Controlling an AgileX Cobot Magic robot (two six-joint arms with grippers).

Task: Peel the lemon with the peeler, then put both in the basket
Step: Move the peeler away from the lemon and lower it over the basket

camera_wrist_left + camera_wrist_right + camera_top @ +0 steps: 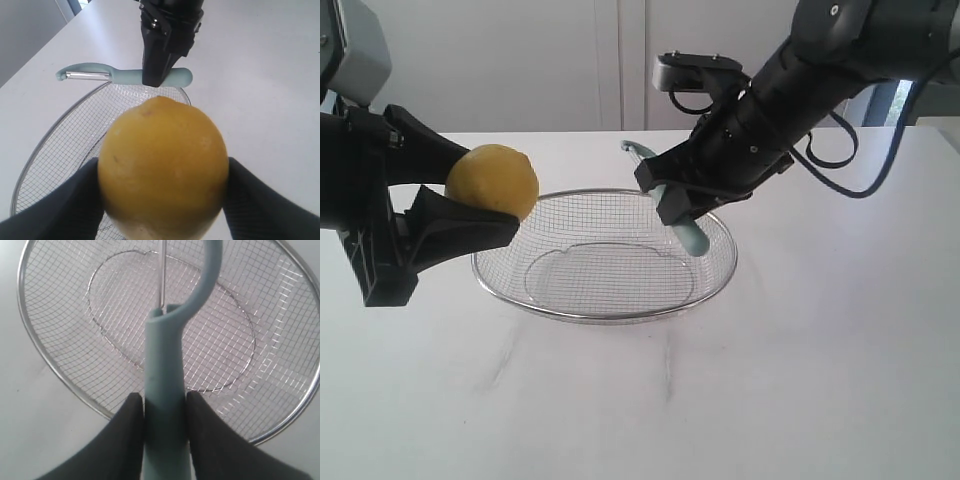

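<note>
Yellow lemon (pixel 492 180) sits clamped between the black fingers of my left gripper (pixel 488 196), raised by the left rim of the wire basket (pixel 610 317). My right gripper (pixel 685 195) is closed on the teal peeler (pixel 696 238) over the far rim, with the wire mesh right below. From my left wrist, the lemon fills the foreground and the peeler lies level beyond it. From my right wrist, both fingers (pixel 125 440) pinch the handle, with mesh below.
</note>
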